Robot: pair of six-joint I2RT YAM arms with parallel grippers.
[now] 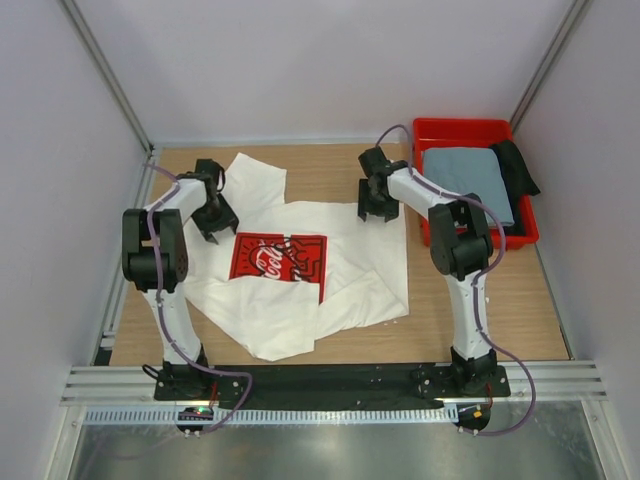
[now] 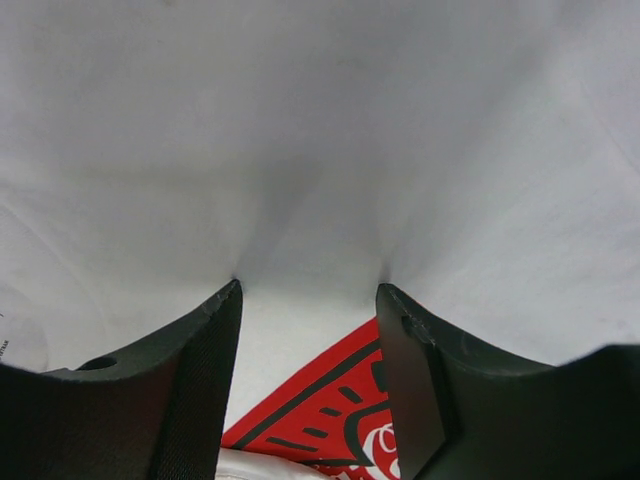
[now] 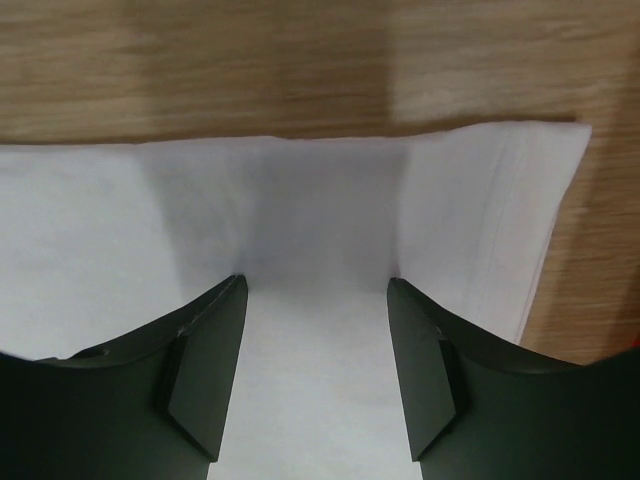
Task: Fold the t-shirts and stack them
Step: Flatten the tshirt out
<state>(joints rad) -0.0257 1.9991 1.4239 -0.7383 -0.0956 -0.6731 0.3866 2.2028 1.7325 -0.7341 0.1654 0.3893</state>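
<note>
From above, the white t-shirt (image 1: 350, 275) lay spread and rumpled on the worktop (image 1: 520, 300), red print (image 1: 278, 257) facing up. The left end effector (image 1: 213, 222) sat at its left shoulder area and the right end effector (image 1: 378, 212) at its far right edge. The grey-blue t-shirt (image 1: 470, 175) lay in the red bin (image 1: 460, 127).

At the left wrist, the left end effector (image 2: 308, 290) was released, jaws apart, tips pressing into the white t-shirt (image 2: 320, 130) above the red print (image 2: 320, 420).

At the right wrist, the right end effector (image 3: 315, 283) was released too, its tips on the white t-shirt (image 3: 300, 200) near a corner, with the bare worktop (image 3: 250, 60) beyond.
</note>
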